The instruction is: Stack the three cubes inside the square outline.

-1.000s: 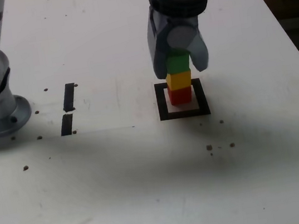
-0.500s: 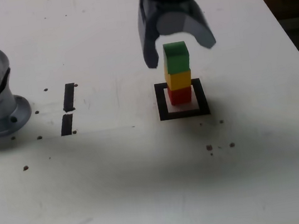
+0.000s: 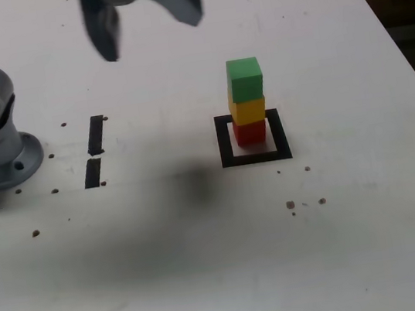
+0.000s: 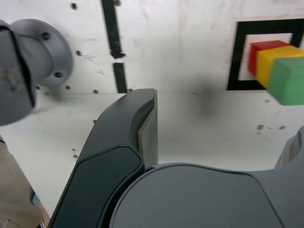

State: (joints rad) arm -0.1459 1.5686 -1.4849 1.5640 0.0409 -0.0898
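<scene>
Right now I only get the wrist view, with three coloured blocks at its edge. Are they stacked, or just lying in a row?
Observer: Stacked, upright: the green cube sits on the yellow cube, that on the red cube.
Operator: Is the pile inside that black frame?
Observer: Yes, the red one stands within the black tape square outline, all four sides showing.
Operator: And the fingers?
Observer: The fingers are spread, empty, high toward the exterior view's left, clear of the cubes.

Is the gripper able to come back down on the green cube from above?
Probably yes: the gripper is open, and nothing shows above the green cube.
</scene>
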